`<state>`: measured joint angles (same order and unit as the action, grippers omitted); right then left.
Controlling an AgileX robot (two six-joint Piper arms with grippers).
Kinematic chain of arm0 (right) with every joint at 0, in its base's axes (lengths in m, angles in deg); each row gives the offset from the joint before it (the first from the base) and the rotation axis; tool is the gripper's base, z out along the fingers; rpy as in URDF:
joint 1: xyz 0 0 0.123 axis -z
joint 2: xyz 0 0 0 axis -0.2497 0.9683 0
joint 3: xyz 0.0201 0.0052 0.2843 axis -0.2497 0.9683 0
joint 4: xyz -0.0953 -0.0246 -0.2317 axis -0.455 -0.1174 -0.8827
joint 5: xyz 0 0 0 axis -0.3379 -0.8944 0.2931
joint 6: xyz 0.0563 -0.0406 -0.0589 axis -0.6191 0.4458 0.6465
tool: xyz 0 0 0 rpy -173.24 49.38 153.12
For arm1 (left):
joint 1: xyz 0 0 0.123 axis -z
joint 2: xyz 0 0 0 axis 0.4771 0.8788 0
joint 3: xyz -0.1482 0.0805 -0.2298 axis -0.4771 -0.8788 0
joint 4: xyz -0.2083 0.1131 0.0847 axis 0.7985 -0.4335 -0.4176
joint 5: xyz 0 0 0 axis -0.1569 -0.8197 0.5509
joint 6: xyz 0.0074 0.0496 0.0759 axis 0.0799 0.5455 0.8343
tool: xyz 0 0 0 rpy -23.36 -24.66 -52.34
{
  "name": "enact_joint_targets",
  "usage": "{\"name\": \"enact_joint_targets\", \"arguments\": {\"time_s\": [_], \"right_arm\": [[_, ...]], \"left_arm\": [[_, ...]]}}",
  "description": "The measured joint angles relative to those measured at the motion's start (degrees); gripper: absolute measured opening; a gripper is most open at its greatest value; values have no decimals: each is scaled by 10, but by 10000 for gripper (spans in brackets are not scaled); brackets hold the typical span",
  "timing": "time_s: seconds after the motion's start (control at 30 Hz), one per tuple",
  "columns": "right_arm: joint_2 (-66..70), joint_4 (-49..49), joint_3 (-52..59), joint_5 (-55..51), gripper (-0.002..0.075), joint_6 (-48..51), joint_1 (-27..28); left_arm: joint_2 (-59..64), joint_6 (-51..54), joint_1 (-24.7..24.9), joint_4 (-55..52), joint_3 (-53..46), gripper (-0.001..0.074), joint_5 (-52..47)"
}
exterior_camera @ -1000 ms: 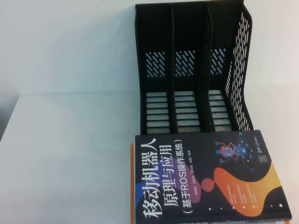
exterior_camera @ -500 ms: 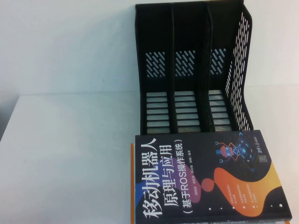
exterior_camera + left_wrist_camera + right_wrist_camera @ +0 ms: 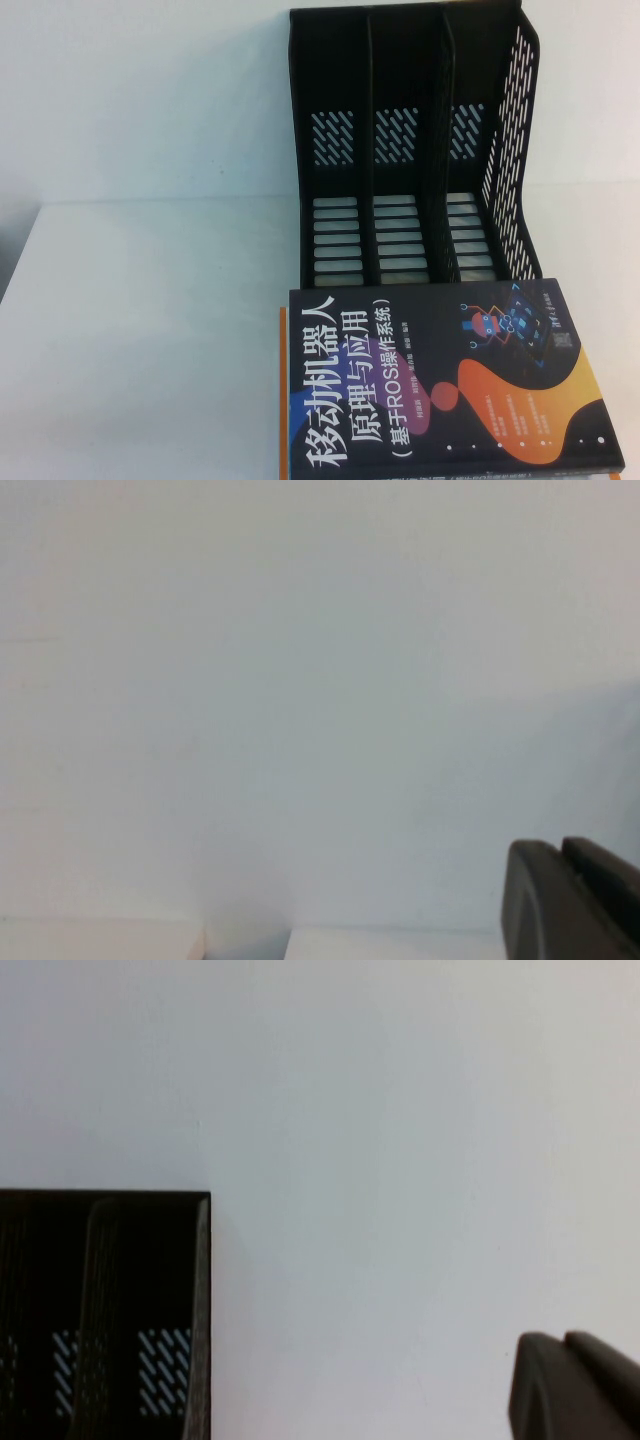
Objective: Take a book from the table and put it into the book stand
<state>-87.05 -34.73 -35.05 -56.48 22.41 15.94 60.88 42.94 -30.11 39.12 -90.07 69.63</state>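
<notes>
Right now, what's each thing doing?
Dark navy paperback book with white Chinese title: lying flat, cover up, untouched.
Black plastic three-slot book stand: upright, all slots empty.
Left gripper: moving up, facing a blank wall.
Right gripper: moving up, away from the book.

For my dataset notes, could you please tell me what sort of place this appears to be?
Probably a lab test bench styled as a desk: a bare white table against a blank wall, with only a black book stand and a robotics book on top of another book. The left gripper and right gripper barely show.
</notes>
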Motion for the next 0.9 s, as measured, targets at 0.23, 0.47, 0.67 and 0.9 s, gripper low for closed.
{"name": "enact_joint_targets", "arguments": {"time_s": [0.23, 0.47, 0.67, 0.9], "right_arm": [[0, 3, 0, 64, -3, 0, 0], [0, 9, -2, 46, -2, 0, 0], [0, 18, -98, -182, -2, 0, 0], [58, 45, -253, -441, -2, -61, 0]], "left_arm": [[0, 0, 0, 0, 0, -4, 48], [0, -17, 0, 0, 1, -4, 39], [0, -66, 0, 12, 106, -4, -142], [76, -78, 0, 55, 245, -4, -336]]}}
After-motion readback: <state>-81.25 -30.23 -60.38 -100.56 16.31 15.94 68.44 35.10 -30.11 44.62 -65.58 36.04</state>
